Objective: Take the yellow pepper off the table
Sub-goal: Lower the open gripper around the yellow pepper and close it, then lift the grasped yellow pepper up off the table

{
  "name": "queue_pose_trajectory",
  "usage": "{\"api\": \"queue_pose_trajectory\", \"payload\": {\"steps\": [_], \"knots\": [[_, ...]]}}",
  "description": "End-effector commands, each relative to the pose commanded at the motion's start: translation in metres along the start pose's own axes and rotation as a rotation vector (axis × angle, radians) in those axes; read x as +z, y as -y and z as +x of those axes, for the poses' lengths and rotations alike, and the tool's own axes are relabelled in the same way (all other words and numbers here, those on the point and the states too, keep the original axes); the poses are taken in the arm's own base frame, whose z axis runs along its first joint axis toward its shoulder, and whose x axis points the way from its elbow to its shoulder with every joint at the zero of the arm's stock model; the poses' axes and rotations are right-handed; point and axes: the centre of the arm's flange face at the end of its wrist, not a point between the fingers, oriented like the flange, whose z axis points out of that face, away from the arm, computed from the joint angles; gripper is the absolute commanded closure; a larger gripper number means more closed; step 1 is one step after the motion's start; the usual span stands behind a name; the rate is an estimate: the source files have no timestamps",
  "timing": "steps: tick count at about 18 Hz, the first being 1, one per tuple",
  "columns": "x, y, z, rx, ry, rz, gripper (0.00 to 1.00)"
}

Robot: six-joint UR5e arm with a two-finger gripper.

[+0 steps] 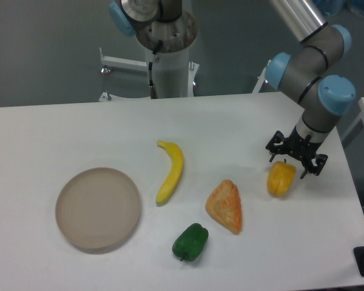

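So your small blocky yellow-orange pepper [281, 179] was sitting on the big smooth white counter [60, 133], over at the right side, not far from the right edge. The black two-finger pincer [295, 159] was right on top of it, touching or nearly touching the pepper's upper end. Honestly you could tell from this angle that the fingers were spread, not closed on it; the pepper itself still looked like it was resting on the counter.

Nothing was crowding it. The closest neighbour was the orange wedge-shaped pastry [225, 206], ridged and glossy, lying near to the left of the pepper but apart from it. Below-left of that sat the shiny dark green bell pepper [190, 242], close to the front edge. The long curved yellow banana [171, 171] lay around the middle, and the round, flat, matte beige plate [97, 209] was well off to the left. The grey-and-blue arm [312, 66] came down from the upper right.
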Motion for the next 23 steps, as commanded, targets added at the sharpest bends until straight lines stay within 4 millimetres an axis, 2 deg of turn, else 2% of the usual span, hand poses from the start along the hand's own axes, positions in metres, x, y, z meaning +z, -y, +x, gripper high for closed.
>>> {"api": "queue_pose_trajectory", "payload": {"steps": [10, 12, 14, 20, 23], "knots": [[-0.010, 0.002, -0.005, -0.009, 0.015, 0.009, 0.33], [-0.023, 0.011, -0.010, -0.007, 0.035, 0.017, 0.32], [-0.026, 0.023, -0.007, -0.013, 0.041, 0.020, 0.33], [-0.028, 0.030, -0.005, -0.006, 0.046, 0.023, 0.39], [-0.042, 0.035, -0.002, -0.005, 0.060, 0.038, 0.39]]}}
